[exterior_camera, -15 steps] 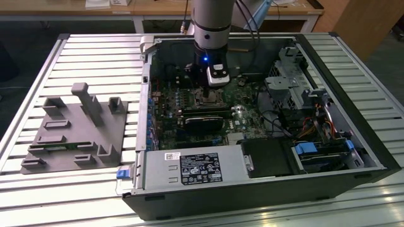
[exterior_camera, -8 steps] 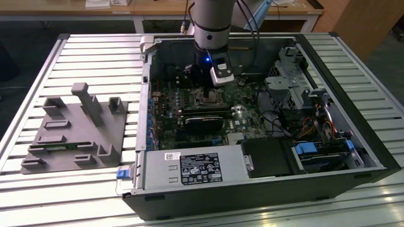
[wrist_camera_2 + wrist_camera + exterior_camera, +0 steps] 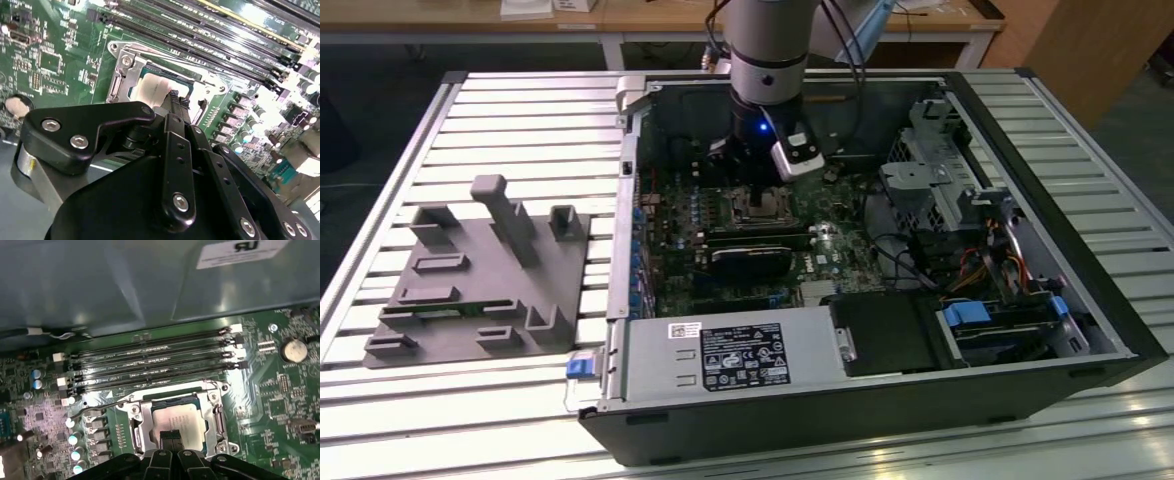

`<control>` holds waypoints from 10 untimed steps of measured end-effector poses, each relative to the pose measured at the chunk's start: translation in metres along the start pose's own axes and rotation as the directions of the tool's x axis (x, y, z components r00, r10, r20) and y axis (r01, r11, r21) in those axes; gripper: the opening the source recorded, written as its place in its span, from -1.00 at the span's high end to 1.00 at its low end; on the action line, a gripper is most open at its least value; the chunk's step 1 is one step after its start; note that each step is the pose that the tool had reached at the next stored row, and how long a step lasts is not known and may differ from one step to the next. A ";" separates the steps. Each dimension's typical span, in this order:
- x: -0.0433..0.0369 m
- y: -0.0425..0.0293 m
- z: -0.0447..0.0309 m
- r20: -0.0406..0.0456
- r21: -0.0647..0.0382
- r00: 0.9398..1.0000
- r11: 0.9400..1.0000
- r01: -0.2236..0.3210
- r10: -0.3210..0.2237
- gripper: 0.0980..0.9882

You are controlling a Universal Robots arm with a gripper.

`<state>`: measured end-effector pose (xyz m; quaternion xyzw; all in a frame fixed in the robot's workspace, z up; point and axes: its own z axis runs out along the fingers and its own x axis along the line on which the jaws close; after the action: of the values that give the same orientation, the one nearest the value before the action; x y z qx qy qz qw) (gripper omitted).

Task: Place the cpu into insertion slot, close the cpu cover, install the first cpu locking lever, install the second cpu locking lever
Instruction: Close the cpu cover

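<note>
- Position of the cpu: seated flat in the socket, directly beneath the fingertips. Its greyish top shows in both wrist views.
- The cpu cover lies down around the chip, its silvery frame rails flanking the fingertips on either side.
- Gripper: fingers clenched together with nothing between them, tips at the cpu's near edge. Contact with the chip cannot be determined.
- A thin metal lever angles away from one socket corner, off to one side of the fingers.
- Memory slots: parallel black rows just beyond the socket, past the fingertips.
- A coin battery sits on the motherboard, well apart from the fingers.
- In the exterior view, the arm reaches down into the open computer case.
</note>
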<state>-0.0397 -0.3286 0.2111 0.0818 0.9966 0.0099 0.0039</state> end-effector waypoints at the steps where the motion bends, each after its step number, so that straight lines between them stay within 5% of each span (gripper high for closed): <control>1: 0.0000 0.0000 0.0002 0.000 -0.001 1.000 1.000 0.010 -0.010 0.98; 10: 0.0051 -0.0033 0.0013 -0.001 -0.015 0.999 0.999 0.052 -0.052 0.98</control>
<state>-0.0453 -0.3311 0.2097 0.0558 0.9983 0.0174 0.0042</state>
